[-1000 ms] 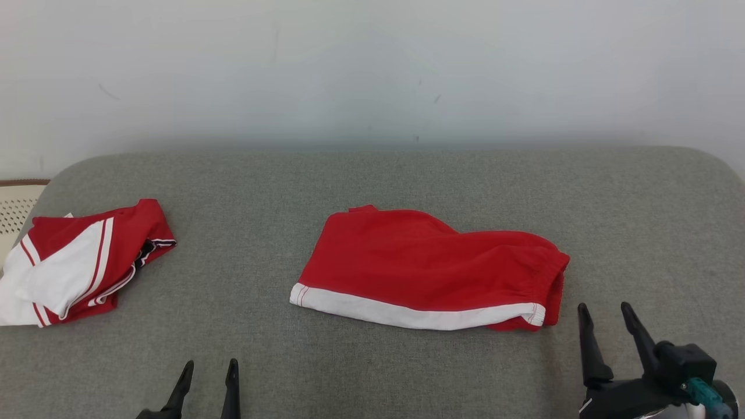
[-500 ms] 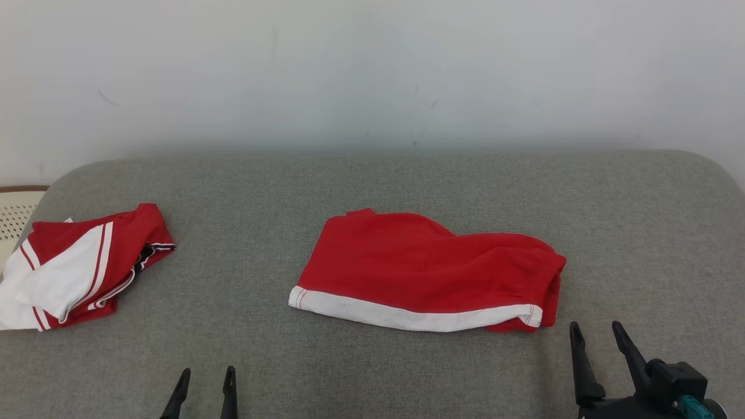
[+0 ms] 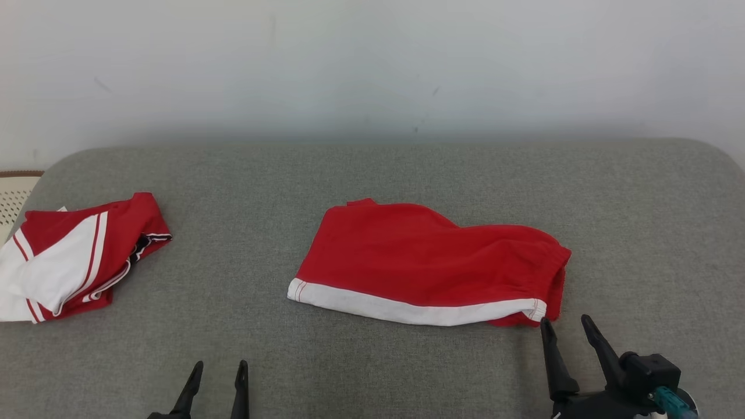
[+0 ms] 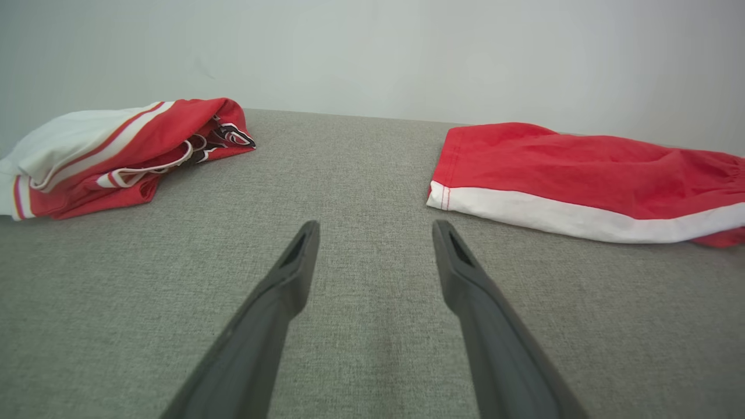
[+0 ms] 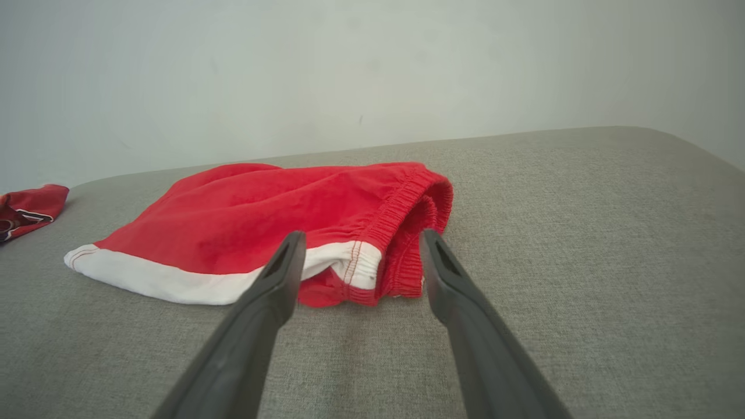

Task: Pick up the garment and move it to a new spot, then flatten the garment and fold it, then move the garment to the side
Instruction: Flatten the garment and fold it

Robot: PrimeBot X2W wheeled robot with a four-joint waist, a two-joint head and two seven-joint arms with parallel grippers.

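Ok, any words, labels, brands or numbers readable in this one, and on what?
No text can be read.
Red-and-white garment: a black-and-white print shows in its fold, too crumpled to read.
Red shorts: no lettering on the side that shows.
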